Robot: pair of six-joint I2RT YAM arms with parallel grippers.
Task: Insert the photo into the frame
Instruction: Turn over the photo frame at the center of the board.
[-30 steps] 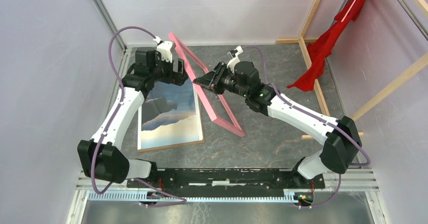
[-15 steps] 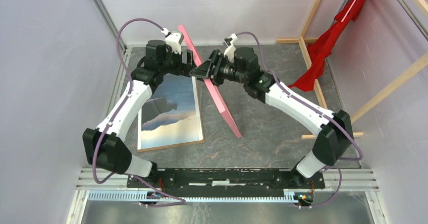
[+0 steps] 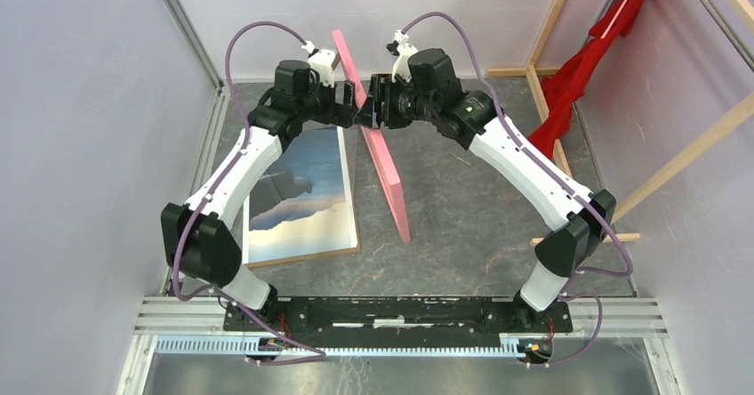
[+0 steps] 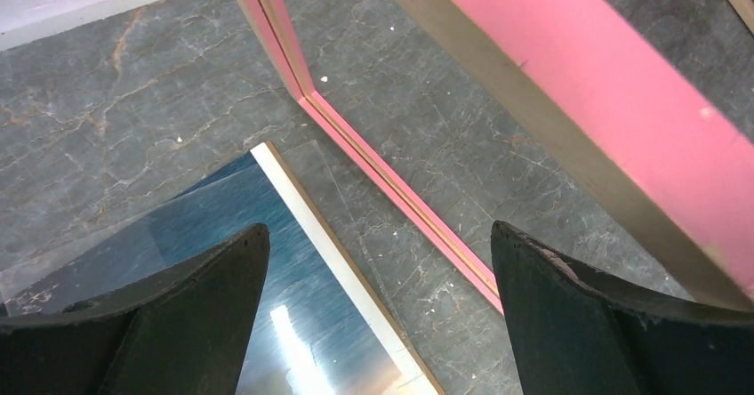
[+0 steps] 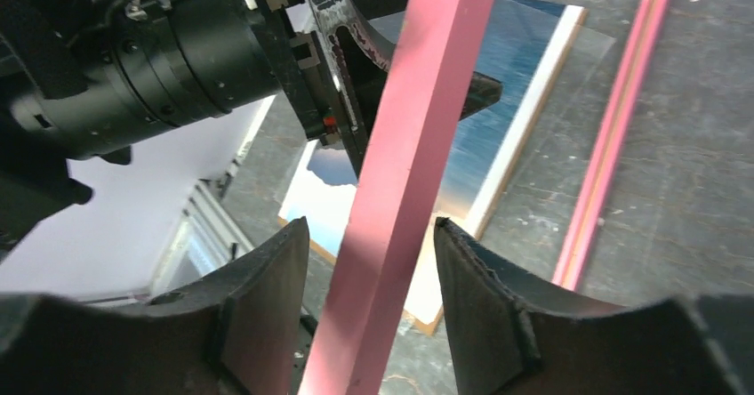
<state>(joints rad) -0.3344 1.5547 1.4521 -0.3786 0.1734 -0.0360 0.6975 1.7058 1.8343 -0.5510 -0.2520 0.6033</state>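
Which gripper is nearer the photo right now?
Left. The left gripper hangs above the far end of the photo, jaws open. The right gripper is across the upright frame from it, jaws straddling the frame's top bar.

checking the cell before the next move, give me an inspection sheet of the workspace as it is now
surface: grey marbled tabletop, a few pale specks
job's things: large rectangular seascape photo lies flat, picture up, left side; thin pink rectangular frame stands on edge beside it, between the arms; photo not in it
clutter: red cloth draped on bare wooden beams, far right
grippers: left end effector wide open, holding nothing; right end effector open, jaws straddling a frame bar, gap on one side
cables: purple cables loop above both arms, no snag seen
surroundings: pale walls
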